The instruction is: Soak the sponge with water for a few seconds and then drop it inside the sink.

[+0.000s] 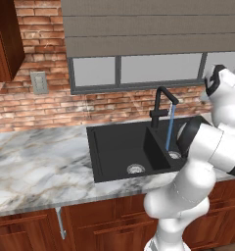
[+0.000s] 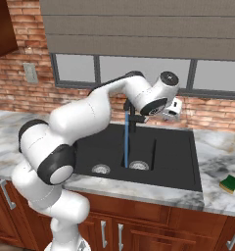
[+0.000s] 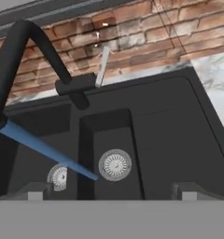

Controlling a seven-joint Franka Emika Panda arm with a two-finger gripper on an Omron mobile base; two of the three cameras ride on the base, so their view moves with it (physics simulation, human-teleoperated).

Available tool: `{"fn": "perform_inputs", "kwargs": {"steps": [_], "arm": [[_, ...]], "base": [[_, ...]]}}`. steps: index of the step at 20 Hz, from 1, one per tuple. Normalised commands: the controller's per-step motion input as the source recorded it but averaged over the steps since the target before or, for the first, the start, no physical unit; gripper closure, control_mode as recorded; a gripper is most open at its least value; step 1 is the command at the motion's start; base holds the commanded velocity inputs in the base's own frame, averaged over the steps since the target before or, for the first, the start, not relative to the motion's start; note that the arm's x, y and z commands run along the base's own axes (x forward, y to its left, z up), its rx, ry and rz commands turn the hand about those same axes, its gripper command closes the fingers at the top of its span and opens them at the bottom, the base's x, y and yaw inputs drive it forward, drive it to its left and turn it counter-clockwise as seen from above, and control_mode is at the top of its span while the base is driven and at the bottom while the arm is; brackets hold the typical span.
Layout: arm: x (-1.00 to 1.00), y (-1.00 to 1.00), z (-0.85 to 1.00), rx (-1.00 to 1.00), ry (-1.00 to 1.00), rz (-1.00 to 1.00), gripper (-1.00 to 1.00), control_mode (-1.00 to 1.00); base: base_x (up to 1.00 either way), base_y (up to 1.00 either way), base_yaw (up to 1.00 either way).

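Note:
The black double-basin sink (image 2: 180, 162) is set in the marble counter; it also appears in the left base view (image 1: 109, 147) and the hand view (image 3: 174, 135). Water (image 2: 126, 139) runs in a thin blue stream from the black faucet (image 2: 131, 117) into the smaller basin beside its silver drain (image 3: 115, 164). The yellow-and-green sponge (image 2: 230, 183) lies on the counter to the right of the sink, well apart from my gripper. My gripper (image 2: 174, 116) hangs above the sink's back right part near the brick wall. Its fingertips (image 3: 186, 191) stand wide apart, open, with nothing between them.
The faucet's lever (image 3: 102, 65) sticks up by the brick wall. A window (image 2: 139, 73) runs above the sink. Marble counter (image 1: 36, 162) stretches left of the sink, with wooden cabinets below. My own arm (image 2: 85, 122) arches over the sink's left side.

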Motion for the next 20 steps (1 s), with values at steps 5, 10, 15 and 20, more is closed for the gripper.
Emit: {"fn": "perform_inputs", "kwargs": {"steps": [5,10,15,20], "arm": [[-0.04,-0.02,0.02,-0.1,0.44,-0.12,-1.0,-1.0],[-0.06,-0.16,0.05,-0.03,0.46,-0.22,-1.0,-1.0],[0.0,-0.35,0.03,0.0,0.39,-0.25,-1.0,-1.0],[0.0,-0.45,0.04,0.02,0.07,-0.08,-1.0,-1.0]], "base": [[0.0,0.0,0.0],[0.0,0.0,0.0],[0.0,0.0,0.0],[0.0,0.0,0.0]]}}
